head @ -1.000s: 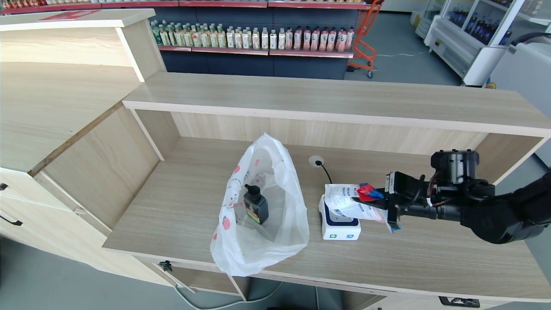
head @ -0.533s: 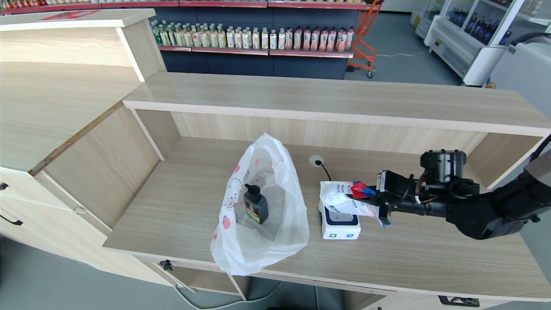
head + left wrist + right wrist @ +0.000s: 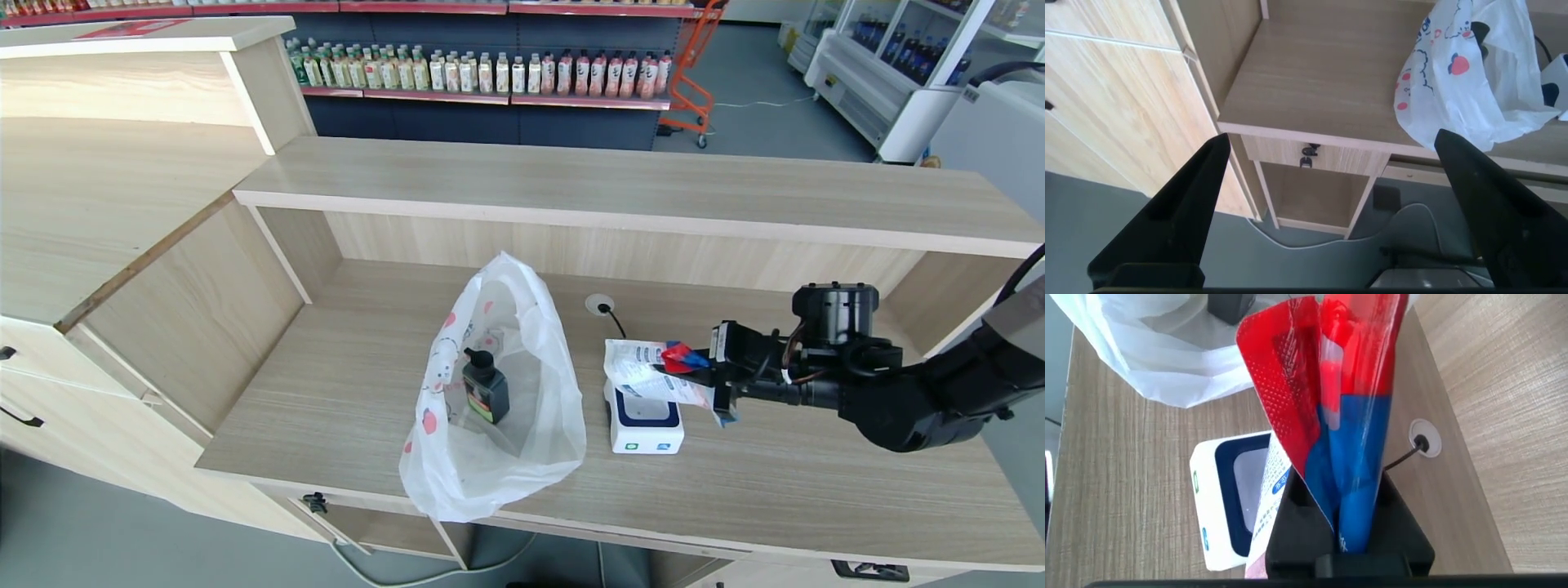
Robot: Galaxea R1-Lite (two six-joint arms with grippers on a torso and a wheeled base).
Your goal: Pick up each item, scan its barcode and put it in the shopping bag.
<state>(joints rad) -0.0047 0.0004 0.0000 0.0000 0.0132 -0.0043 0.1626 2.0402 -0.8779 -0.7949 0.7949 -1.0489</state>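
Left gripper (image 3: 1331, 216): jaws spread wide, empty, hanging off the front edge of the counter (image 3: 1315, 90).

The shopping bag (image 3: 490, 457) stands open near that edge with a black bottle (image 3: 485, 394) inside. The scanner (image 3: 649, 426) sits just beside it.

Right gripper (image 3: 704, 371): jaws closed on the red-and-blue end of the packet (image 3: 645, 371), which is held just above the scanner.

Risk: the packet is limp and pinched at one end only, so a sagging face could hide the barcode. The bag's slack mouth could also snag it.

The packet's long axis lies roughly level across the counter. Its free white end points to the robot's left, toward the bag.
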